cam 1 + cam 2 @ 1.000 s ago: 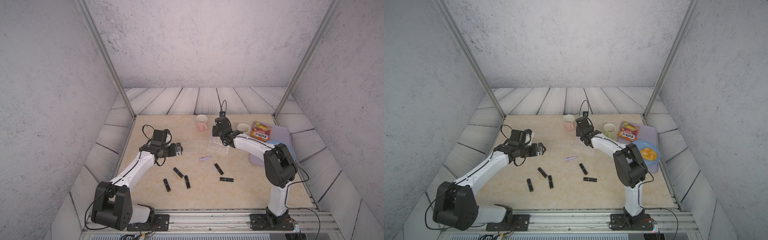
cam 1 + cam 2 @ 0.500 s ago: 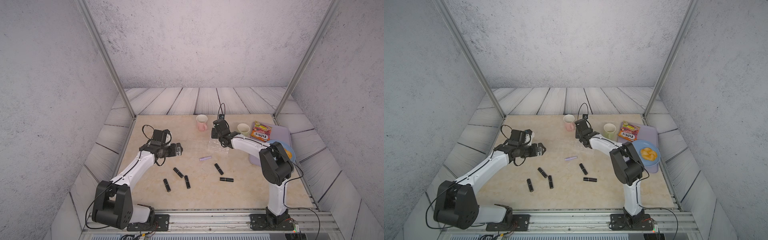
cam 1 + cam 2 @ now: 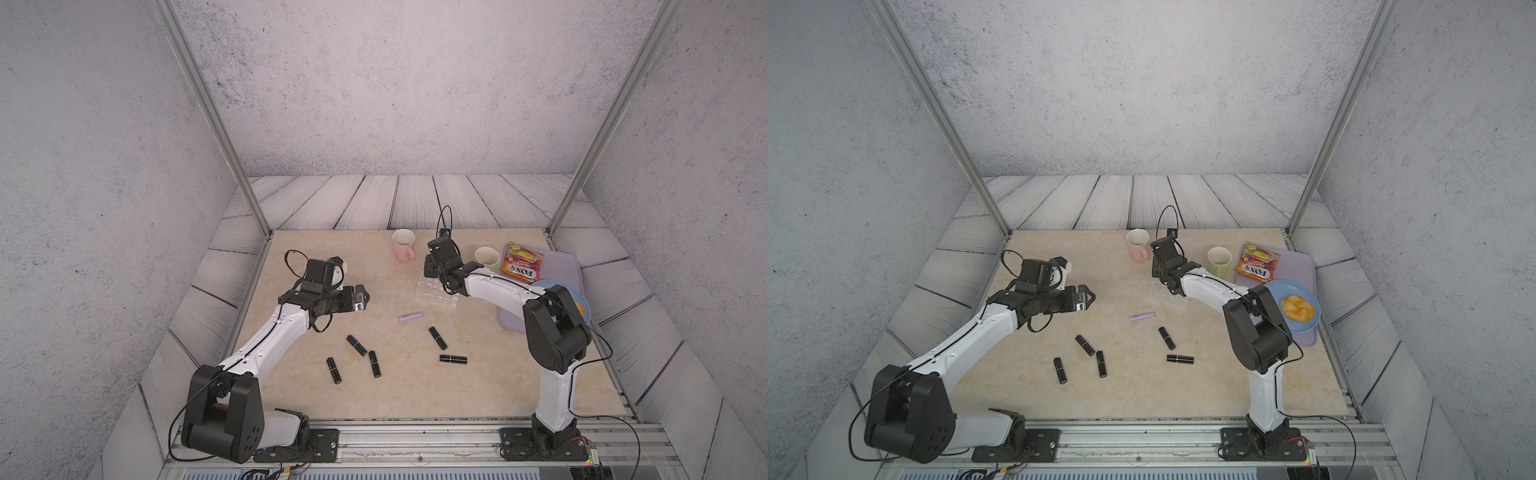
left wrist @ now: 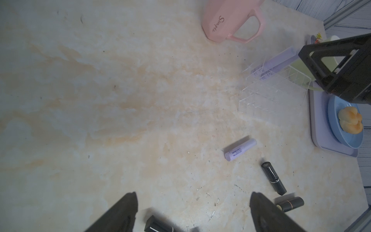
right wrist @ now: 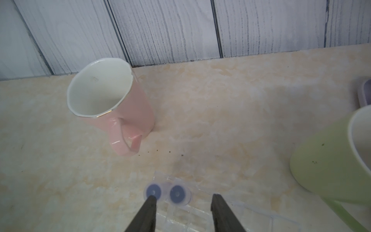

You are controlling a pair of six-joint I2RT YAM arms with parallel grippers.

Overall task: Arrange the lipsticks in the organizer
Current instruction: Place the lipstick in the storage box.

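Two lilac lipsticks (image 5: 153, 192) stand upright in neighbouring cells of the clear organizer (image 5: 200, 218), along its edge nearest the pink mug (image 5: 108, 104). We see the right gripper (image 5: 183, 197) just above them, its jaws parted to a middling gap and clamping nothing. One fingertip (image 5: 150, 202) overlaps the top of a tube, though we cannot tell whether it touches. A third lilac lipstick (image 3: 410, 317) lies flat on the table (image 3: 478, 386), near the organizer. Five black lipsticks (image 3: 356, 345) lie scattered closer to the arm bases, three in a loose cluster and two off toward the right arm's side. We find the left gripper (image 4: 192, 211) hanging over the table near that cluster, spread wide and empty. A green cup (image 3: 487, 257) stands just beside the organizer, between it and the lilac tray (image 3: 559, 266).
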